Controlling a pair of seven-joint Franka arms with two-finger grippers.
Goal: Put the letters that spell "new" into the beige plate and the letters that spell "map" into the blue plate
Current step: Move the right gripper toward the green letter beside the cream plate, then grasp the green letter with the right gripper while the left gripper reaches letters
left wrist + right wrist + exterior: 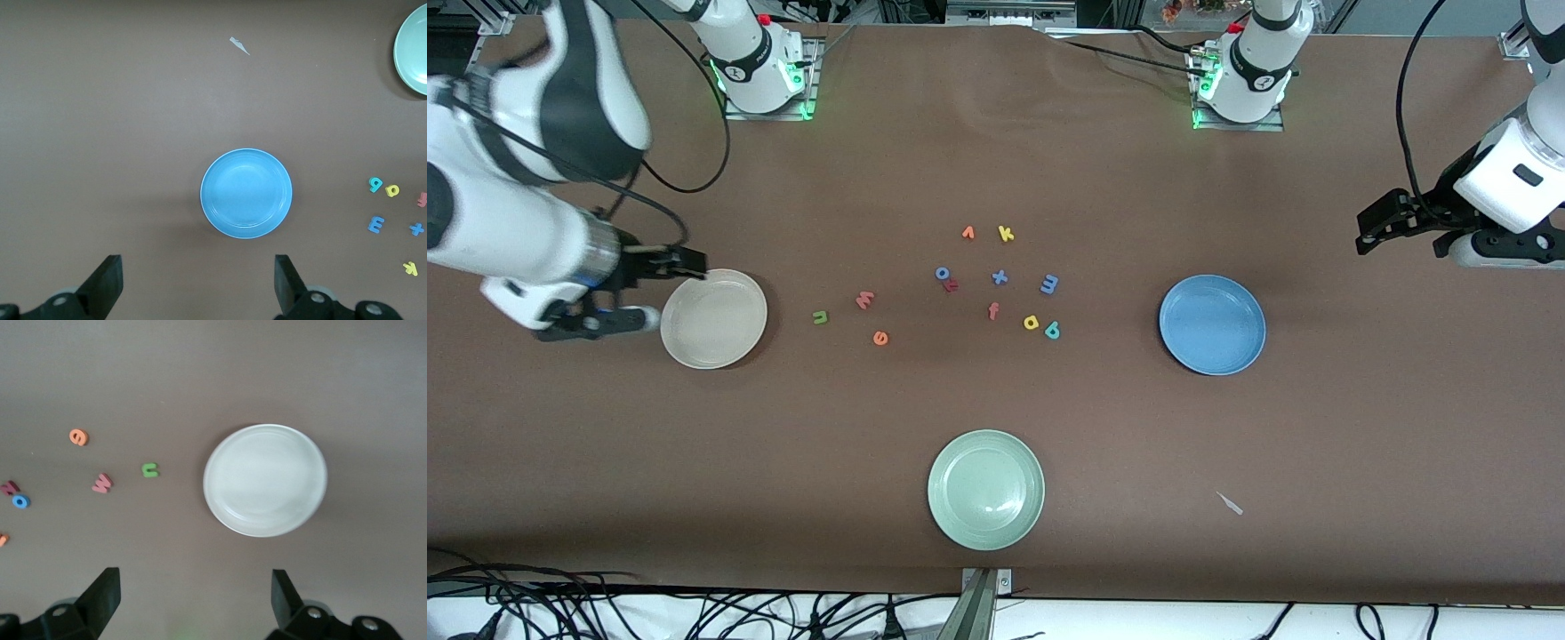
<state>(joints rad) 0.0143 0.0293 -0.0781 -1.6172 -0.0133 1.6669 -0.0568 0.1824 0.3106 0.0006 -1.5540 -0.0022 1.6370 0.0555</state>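
We see all 6 task letters lying loose on the brown table (996, 133), none in a plate yet. The green n (820, 316), pinkish-red w (864, 300) and orange e (880, 338) sit in a loose group near the beige plate (713, 318), between it and the central cluster. The blue m (1049, 284), yellow a (1032, 323) and teal p (1052, 331) lie at the cluster's edge toward the blue plate (1212, 324), with a and p just beside each other. The pale green plate (985, 489) sits nearer the front camera than everything else.

Our right gripper (627, 293) hangs just beside the beige plate at the right arm's end of the table, jaws spread wide and holding nothing. Our left gripper (1400, 227) hangs above bare table at the left arm's end, apart from the blue plate, equally wide and empty.

We judge these letters as light, soft, flat foam: they should squash a little and may slide when nudged. We would pinch each across its narrow width, straight from above, taking care that a and p do not come up together.
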